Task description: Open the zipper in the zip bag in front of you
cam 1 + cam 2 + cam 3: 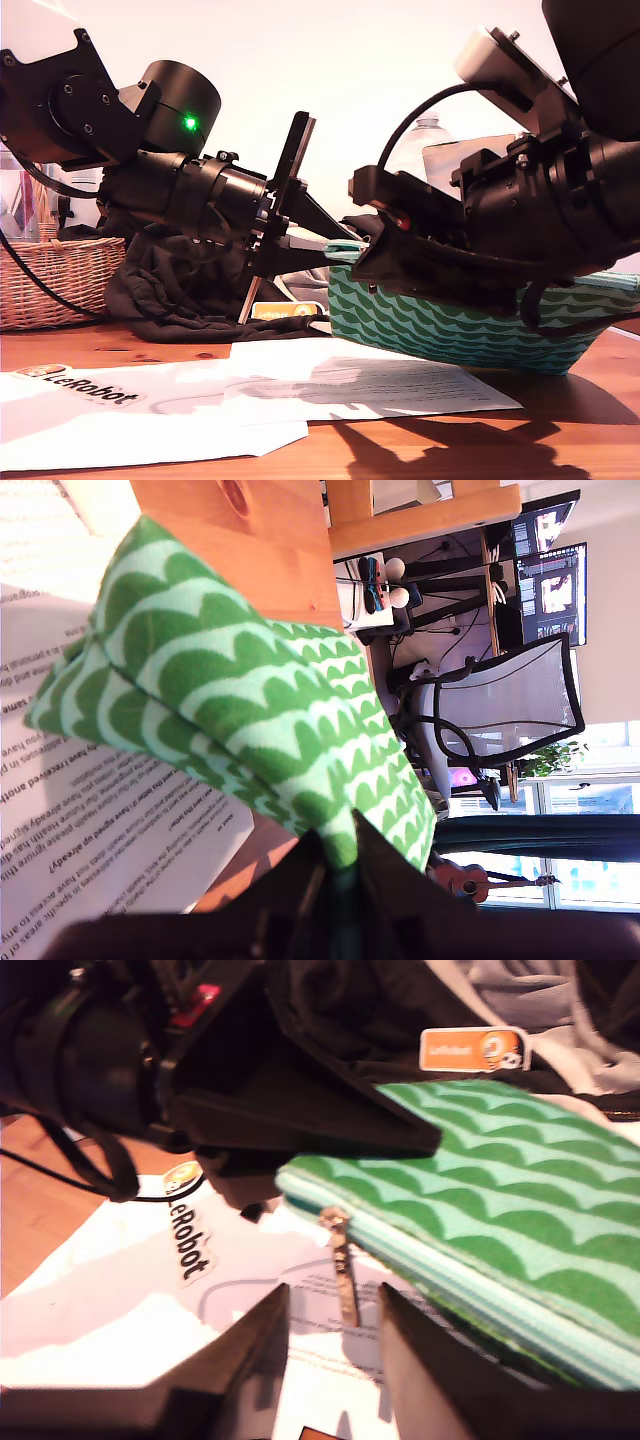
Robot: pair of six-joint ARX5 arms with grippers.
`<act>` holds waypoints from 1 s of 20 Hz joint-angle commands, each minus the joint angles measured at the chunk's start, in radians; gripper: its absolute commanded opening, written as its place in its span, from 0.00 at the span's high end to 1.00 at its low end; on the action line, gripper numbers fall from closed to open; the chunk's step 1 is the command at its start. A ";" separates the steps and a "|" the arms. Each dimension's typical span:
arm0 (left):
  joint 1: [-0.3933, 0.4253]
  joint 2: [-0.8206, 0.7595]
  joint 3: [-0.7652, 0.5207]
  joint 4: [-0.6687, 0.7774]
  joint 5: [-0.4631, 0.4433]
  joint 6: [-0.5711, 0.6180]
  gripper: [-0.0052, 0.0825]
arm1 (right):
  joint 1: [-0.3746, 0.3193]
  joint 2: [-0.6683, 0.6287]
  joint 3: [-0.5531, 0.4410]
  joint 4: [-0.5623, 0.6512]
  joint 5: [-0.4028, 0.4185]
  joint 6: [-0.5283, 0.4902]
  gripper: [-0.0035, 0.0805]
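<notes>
- Pinching one end of the zip bag (pixel 250 700) with my first gripper (pixel 338 872), jaws closed tight on the green wave fabric.
- Holding that end up off the desk (pixel 560 400); rest of the zip bag lying on the desk and on the edge of the printed papers (pixel 350 380).
- Hovering my second gripper (pixel 335 1355) just beside the same end of the zip bag, jaws narrowly apart and holding nothing.
- Seeing the zipper (pixel 470 1290) as a pale teal strip along the zip bag's long edge, with its silver pull tab (pixel 344 1275) dangling at the held end, level with the gap between the jaws of my second gripper and untouched by either.
- Noting a dark cloth (pixel 170 290) and a wicker basket (pixel 50 280) behind the zip bag, well apart from it.
</notes>
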 commanded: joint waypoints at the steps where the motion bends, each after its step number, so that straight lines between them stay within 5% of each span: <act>1: 0.000 0.012 0.004 0.015 0.008 0.005 0.96 | -0.003 0.005 0.023 0.005 0.000 0.001 0.80; 8: 0.000 0.012 0.004 0.011 0.008 0.005 0.96 | -0.003 0.005 0.049 -0.026 0.001 0.002 0.97; 20: 0.012 0.012 0.004 -0.038 0.007 0.106 0.96 | -0.003 0.005 0.050 -0.093 0.001 0.004 0.97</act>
